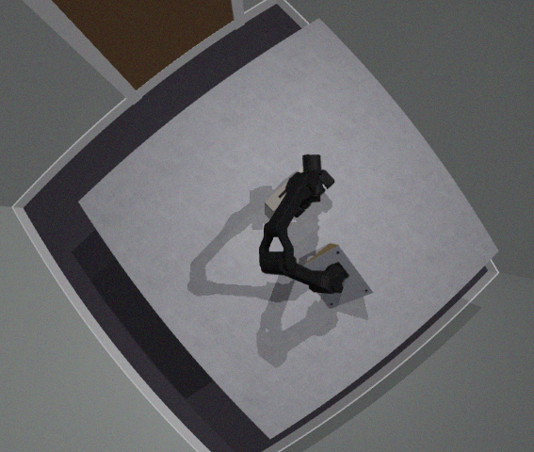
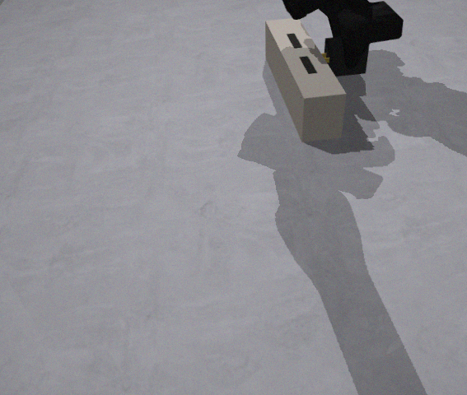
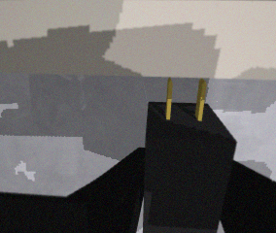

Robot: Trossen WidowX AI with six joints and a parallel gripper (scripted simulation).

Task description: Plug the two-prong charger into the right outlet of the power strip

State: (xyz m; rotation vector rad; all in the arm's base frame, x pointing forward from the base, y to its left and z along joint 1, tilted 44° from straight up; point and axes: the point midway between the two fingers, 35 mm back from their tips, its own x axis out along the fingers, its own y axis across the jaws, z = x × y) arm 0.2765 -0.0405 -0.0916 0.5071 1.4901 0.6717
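Note:
The beige power strip (image 1: 272, 201) (image 2: 323, 118) (image 3: 167, 53) lies on the table, with two dark slots in its top in the exterior view. My gripper (image 2: 344, 58) (image 3: 175, 157) is shut on the black charger (image 3: 187, 184), beside the strip's long right side in the exterior view. The charger's two gold prongs (image 2: 325, 58) (image 3: 201, 99) point level at that side. In the wrist view their tips reach the strip's lower edge; contact cannot be told. No opening shows in the part of the strip seen there. The exterior view does not show the side facing the prongs.
The arm's base stands on a grey plate (image 1: 351, 286) with a tan edge. The arm (image 1: 276, 263) bends over the pale table top (image 1: 184, 194) and hides part of the strip in the top view. Arm shadows fall across the strip and the table.

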